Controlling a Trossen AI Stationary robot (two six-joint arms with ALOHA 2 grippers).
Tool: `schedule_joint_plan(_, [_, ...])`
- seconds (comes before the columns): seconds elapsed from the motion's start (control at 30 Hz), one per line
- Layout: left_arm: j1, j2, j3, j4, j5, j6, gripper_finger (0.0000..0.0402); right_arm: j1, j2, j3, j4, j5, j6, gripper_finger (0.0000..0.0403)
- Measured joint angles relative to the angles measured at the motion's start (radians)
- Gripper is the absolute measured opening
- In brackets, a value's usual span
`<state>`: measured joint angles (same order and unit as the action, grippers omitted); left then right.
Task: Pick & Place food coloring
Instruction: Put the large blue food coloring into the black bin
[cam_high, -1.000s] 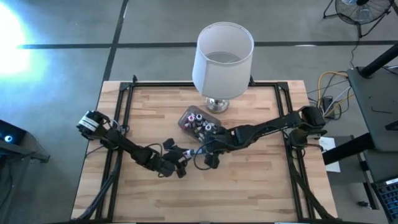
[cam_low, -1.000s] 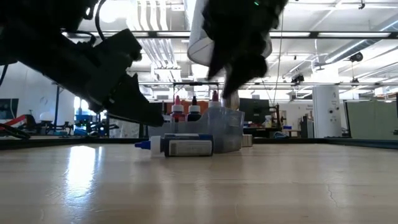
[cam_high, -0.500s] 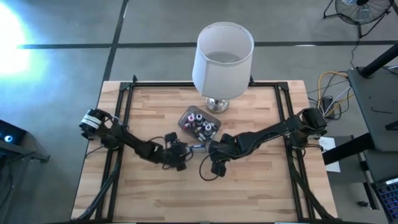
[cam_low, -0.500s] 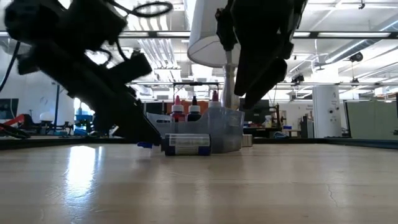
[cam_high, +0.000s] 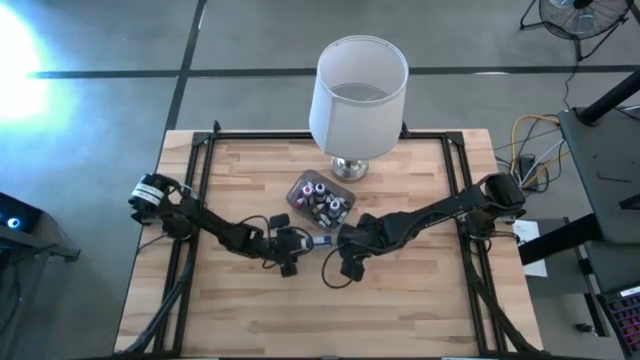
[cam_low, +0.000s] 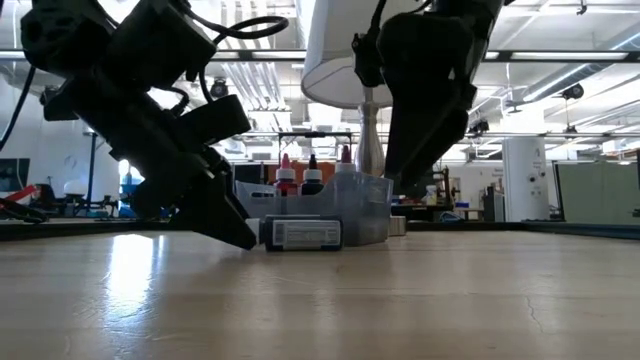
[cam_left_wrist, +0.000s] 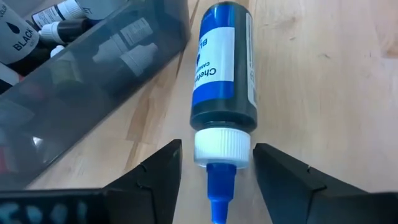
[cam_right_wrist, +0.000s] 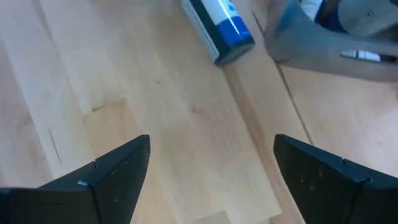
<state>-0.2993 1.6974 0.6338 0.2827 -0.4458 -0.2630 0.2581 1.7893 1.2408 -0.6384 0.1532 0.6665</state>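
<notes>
Food coloring: one blue bottle (cam_left_wrist: 222, 74) lies on its side on the wooden surface (cam_high: 400, 300), and it appears to be the only bottle outside the tub. In the left wrist view it fills the centre of the frame, its white collar and blue tip pointing down toward the camera. Your left claw (cam_left_wrist: 214, 177) is partly open, one finger on each side of that collar, and nothing shows it gripping yet. In the low view the bottle (cam_low: 300, 234) sits at centre, just in front of the tub (cam_low: 345, 205).

Your right claw (cam_right_wrist: 211, 168) hangs released and empty above bare wood; in its own view the bottle shows near the upper middle of the frame. From overhead it sits (cam_high: 345, 268) just right of centre.

Farther back, the grey translucent tub (cam_high: 320, 198) holds the other bottles, caps up, at the middle of the overhead frame. Beyond it stands the white lamp (cam_high: 357, 95), near the surface's far edge.

You seem close to done: most bottles are in the tub, and this one is left to grasp, lift and drop in.

Compared with a second ago, your left claw has lowered a little beside the bottle's cap, and your right arm has pulled back from over the tub. The bottle and tub look unmoved.
</notes>
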Motion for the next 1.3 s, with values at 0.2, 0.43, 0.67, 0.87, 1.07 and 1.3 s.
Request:
schedule_joint_plan(0.2, [-0.001,0.0,0.001,-0.004,0.0,0.002,0.0131,0.001,0.0,-0.011,0.009,0.003,0.02,0.0334])
schedule_joint_plan(0.43, [-0.014,-0.042,0.039,-0.039,0.005,0.004,0.008,0.001,0.0,-0.012,0.035,0.004,0.015,0.0332])
schedule_joint_plan(0.67, [-0.019,-0.161,0.242,-0.554,0.02,-0.002,0.0082,0.007,-0.008,-0.013,0.052,0.013,-0.021,0.0325])
schedule_joint_plan(0.87, [-0.019,-0.176,0.546,-1.108,0.13,-0.08,0.0082,0.011,-0.021,-0.013,0.105,0.062,-0.056,0.0324])
schedule_joint_plan(1.07, [-0.016,-0.097,0.804,-1.504,0.299,-0.189,0.0081,0.025,-0.033,-0.024,0.259,0.111,-0.072,0.0324])
schedule_joint_plan(1.3, [-0.002,0.009,0.826,-1.641,0.545,-0.329,0.0081,0.044,-0.036,-0.073,0.401,0.111,-0.032,0.0324])
